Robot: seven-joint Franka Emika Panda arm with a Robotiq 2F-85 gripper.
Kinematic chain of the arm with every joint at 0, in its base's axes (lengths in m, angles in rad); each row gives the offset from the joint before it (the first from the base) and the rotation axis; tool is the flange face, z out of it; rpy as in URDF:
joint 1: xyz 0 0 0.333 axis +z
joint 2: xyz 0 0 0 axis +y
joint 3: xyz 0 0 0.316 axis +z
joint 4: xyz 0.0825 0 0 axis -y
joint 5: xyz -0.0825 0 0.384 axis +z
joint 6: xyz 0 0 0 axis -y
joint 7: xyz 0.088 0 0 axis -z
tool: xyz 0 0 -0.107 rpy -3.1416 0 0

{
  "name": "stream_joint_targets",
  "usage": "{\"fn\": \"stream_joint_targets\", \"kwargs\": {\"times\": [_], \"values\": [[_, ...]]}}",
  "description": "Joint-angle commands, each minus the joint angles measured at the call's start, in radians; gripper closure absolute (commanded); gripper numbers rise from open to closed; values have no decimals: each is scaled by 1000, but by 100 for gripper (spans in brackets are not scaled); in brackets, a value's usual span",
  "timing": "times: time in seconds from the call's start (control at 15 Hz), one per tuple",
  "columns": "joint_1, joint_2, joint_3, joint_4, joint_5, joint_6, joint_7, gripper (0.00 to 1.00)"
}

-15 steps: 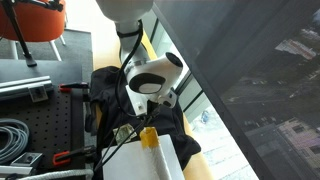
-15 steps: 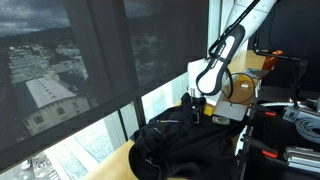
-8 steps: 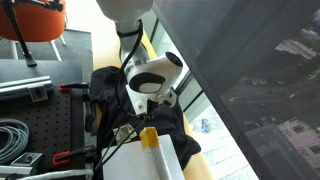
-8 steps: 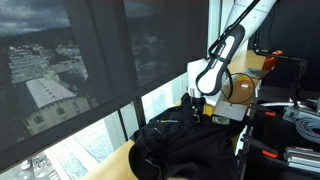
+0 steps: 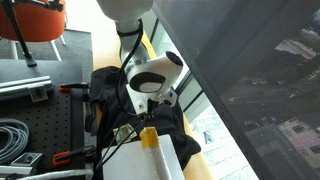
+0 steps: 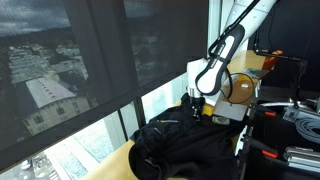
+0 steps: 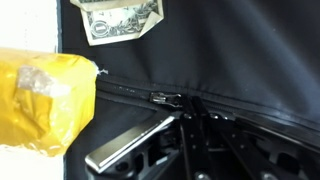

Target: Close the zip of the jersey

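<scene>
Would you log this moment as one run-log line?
tool: at zip pull, grip unclear | jersey: black, bunched | yellow object: beside zip

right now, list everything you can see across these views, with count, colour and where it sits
jersey: 1, black, under the arm
zip slider: 1, dark metal, on the jersey's zip, just ahead of the claw
banknote: 1, greenish, on the jersey at the top of the wrist view
yellow block: 1, yellow, left of the zip slider
chair: 1, orange, background corner
cables: 1 coil, grey, on the bench
bench: 1, dark, perforated
arm: 1, white
claw: 1, black and silver, over the zip; nearly shut
</scene>
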Motion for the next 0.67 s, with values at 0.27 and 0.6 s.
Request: {"fn": "stream_joint_targets", "kwargs": {"times": [0.27,0.6], "values": [[5,-20,5,13,-26,-24,26,99],[11,-39,5,8,-28,-24,25,99]]}}
